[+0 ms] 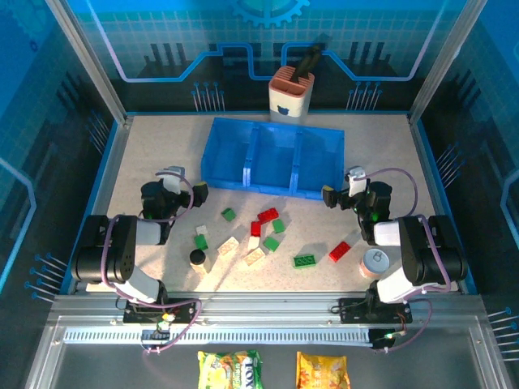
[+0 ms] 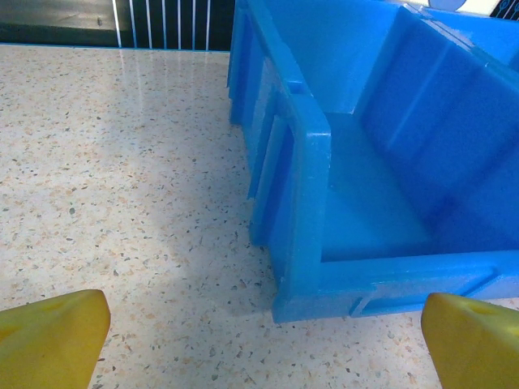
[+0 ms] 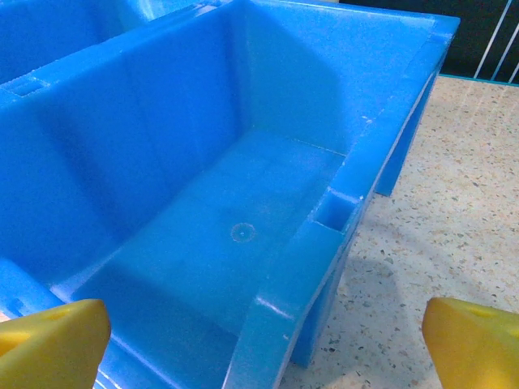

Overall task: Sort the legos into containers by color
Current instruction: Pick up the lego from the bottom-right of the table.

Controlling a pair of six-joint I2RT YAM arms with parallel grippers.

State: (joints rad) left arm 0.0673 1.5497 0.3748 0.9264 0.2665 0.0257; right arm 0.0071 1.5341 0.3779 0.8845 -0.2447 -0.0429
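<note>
The blue three-compartment tray lies at the table's back middle, and all its compartments look empty. Red, green and cream legos are scattered in front of it: a red one, a green one, a cream one, a green plate and a red brick among them. My left gripper hangs open by the tray's left front corner, its yellow fingertips wide apart and holding nothing. My right gripper is open by the tray's right front corner, also holding nothing.
A small black cylinder stands left of the bricks. A silver-topped tin can sits by the right arm's base. An orange-and-white cup holder stands behind the tray. Glass walls enclose the table.
</note>
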